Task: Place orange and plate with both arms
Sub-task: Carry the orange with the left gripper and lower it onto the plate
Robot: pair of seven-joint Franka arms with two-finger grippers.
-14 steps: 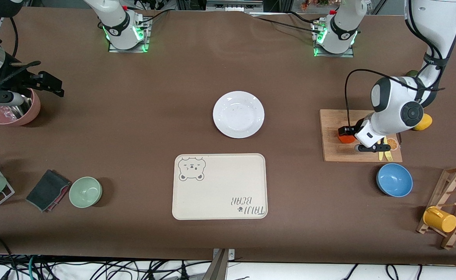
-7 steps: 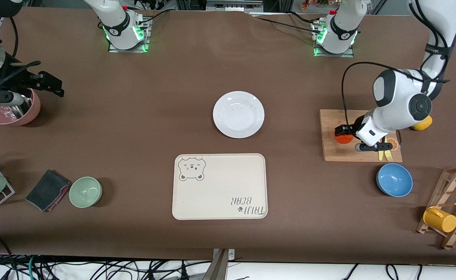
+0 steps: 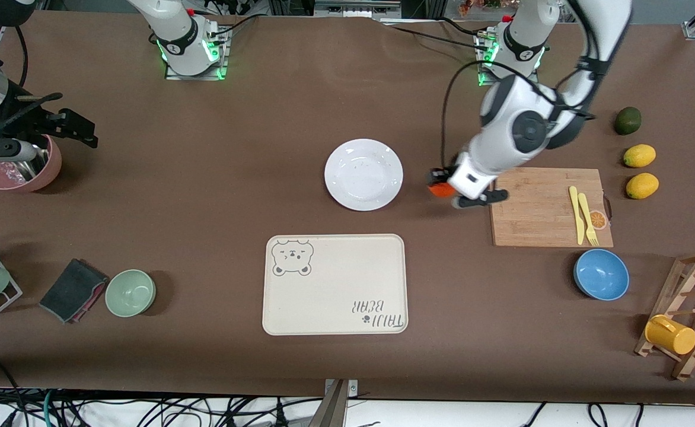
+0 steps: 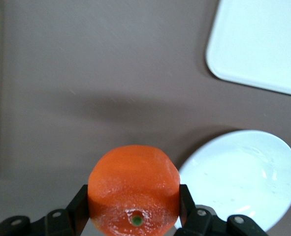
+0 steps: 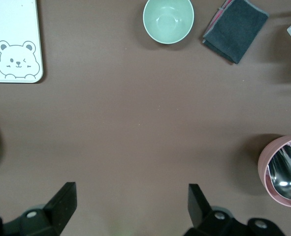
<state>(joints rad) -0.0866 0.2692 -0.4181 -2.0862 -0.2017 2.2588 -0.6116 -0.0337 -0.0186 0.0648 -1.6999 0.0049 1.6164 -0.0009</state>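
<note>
Reading from the edge nearest the front camera, we meet the cream tray (image 3: 334, 284) first, printed with a winking bear face and a few words (seen upside down from the front camera). No other writing can be made out. Level with it lie a green bowl (image 3: 130, 292) and a dark folded cloth (image 3: 73, 290) toward the right arm's end, and a blue bowl (image 3: 601, 274) and a yellow mug (image 3: 670, 335) on a wooden rack (image 3: 694, 308) toward the left arm's end.

Farther from the camera we find the plate (image 3: 363, 174), bare on the brown table (image 3: 205, 196), and the wooden cutting board (image 3: 546, 206) with a yellow knife and fork (image 3: 583, 214) on it. Between them hangs the left gripper (image 3: 447, 188), over the table just beside the plate's rim. Its jaws are clamped on the orange (image 4: 134, 189), one dark finger (image 4: 77, 209) pressed to each flank, with the fruit's green stem dot facing the wrist camera. The left arm reaches out from its base, elbow high, forearm slanting down toward the plate.

Two lemons (image 3: 640, 170) and a dark green fruit (image 3: 627, 120) lie farther still. The right gripper (image 5: 130, 201) waits with jaws spread wide and nothing between them, over the table beside a pink bowl (image 3: 18, 169) holding a metal spoon.
</note>
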